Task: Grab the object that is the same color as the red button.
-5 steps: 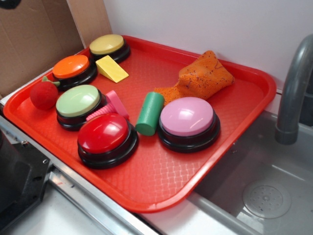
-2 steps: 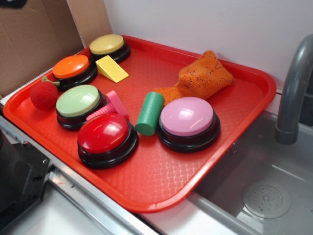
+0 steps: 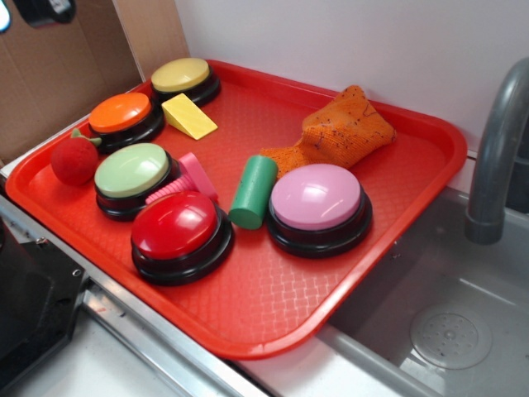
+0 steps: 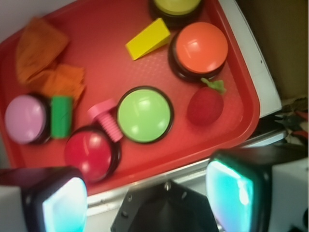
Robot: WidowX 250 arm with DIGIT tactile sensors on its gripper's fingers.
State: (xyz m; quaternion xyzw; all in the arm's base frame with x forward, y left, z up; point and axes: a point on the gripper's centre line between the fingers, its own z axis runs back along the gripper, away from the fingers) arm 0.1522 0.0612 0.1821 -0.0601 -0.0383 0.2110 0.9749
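The object, a small fuzzy red strawberry (image 3: 74, 160) with a green stem, lies at the left end of the red tray (image 3: 273, 314), beside the orange and green buttons. It also shows in the wrist view as the strawberry (image 4: 205, 106). The red button (image 3: 175, 225), a glossy dome on a black base, stands near the tray's front edge; the wrist view also catches this red button (image 4: 89, 151). My gripper (image 4: 147, 195) hangs high above the tray's front rim, open, nothing between its pale pads. Only a dark piece of it (image 3: 45, 8) shows in the exterior view, top left.
The tray also holds an orange button (image 3: 121, 112), yellow button (image 3: 180, 74), green button (image 3: 131, 170), pink button (image 3: 316, 197), yellow wedge (image 3: 188, 116), green cylinder (image 3: 253, 192), pink bolt (image 3: 188, 180) and orange cloth (image 3: 339, 128). A sink (image 3: 450, 335) and faucet (image 3: 496, 149) lie right; cardboard (image 3: 58, 74) stands behind.
The dark gripper piece at the exterior view's top left has come further into the frame. Nothing on the tray has moved.
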